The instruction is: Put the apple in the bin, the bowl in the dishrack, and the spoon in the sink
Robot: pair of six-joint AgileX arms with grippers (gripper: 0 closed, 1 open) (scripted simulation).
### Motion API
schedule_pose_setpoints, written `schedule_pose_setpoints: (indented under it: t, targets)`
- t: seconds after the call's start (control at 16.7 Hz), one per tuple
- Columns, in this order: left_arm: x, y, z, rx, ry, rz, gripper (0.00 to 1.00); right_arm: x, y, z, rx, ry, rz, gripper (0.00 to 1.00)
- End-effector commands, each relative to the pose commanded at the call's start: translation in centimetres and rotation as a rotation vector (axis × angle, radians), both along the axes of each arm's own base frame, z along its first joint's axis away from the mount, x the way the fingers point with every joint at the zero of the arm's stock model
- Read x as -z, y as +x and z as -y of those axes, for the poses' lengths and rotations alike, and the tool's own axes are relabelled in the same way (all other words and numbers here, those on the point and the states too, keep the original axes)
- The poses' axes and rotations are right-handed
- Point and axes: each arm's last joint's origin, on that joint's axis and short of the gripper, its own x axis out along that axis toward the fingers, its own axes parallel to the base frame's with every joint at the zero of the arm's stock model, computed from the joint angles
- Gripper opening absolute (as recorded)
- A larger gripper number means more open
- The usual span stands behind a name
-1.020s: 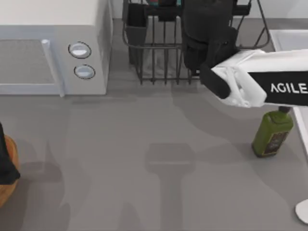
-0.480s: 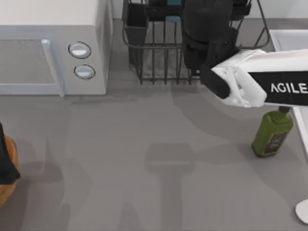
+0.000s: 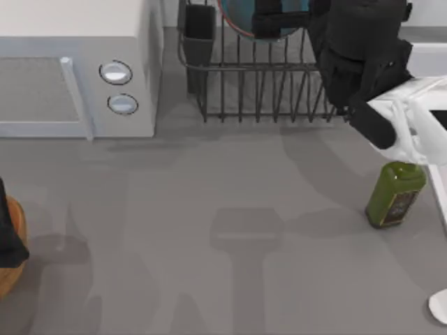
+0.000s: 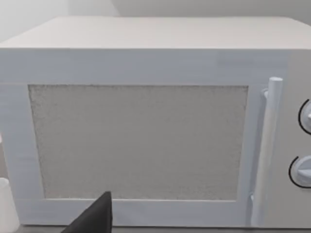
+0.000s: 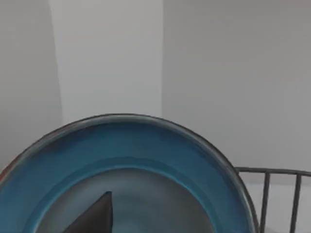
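The right arm has swung toward the sink side, its hand (image 3: 279,24), fingers' spread impossible to tell, now beside the teal bowl (image 3: 241,17) standing in the dishrack (image 3: 265,87), suggesting the bowl step is done.

Teal-blue bowl (image 5: 131,160); black dishrack (image 3: 265,91); green bottle (image 3: 395,194); white microwave (image 3: 77,70).

Right arm (image 3: 391,105) reaches in from right edge, wrist toward far side. Left arm (image 3: 7,230) parked at left edge.
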Motion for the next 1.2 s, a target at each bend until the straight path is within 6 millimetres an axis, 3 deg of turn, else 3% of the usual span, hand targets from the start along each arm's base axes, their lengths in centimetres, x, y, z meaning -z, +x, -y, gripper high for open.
schedule_pose_setpoints:
  t: [0.24, 0.42, 0.6, 0.84, 1.2]
  targets:
    - [0.0, 0.0, 0.0, 0.000, 0.000, 0.000, 1.00, -1.5, -5.2, 7.3, -0.048, -0.011, -0.052, 1.00]
    - [0.0, 0.0, 0.0, 0.000, 0.000, 0.000, 1.00, -1.5, -11.3, 12.8, -0.067, -0.014, -0.078, 1.00]
    - [0.0, 0.0, 0.0, 0.000, 0.000, 0.000, 1.00, 0.3, -17.5, 16.8, -0.066, -0.010, -0.071, 1.00]
    - [0.0, 0.0, 0.0, 0.000, 0.000, 0.000, 1.00, 4.0, -23.0, 19.6, -0.029, -0.003, -0.028, 1.00]
    - [0.0, 0.0, 0.0, 0.000, 0.000, 0.000, 1.00, 7.2, -25.4, 21.0, 0.048, 0.006, 0.031, 1.00]
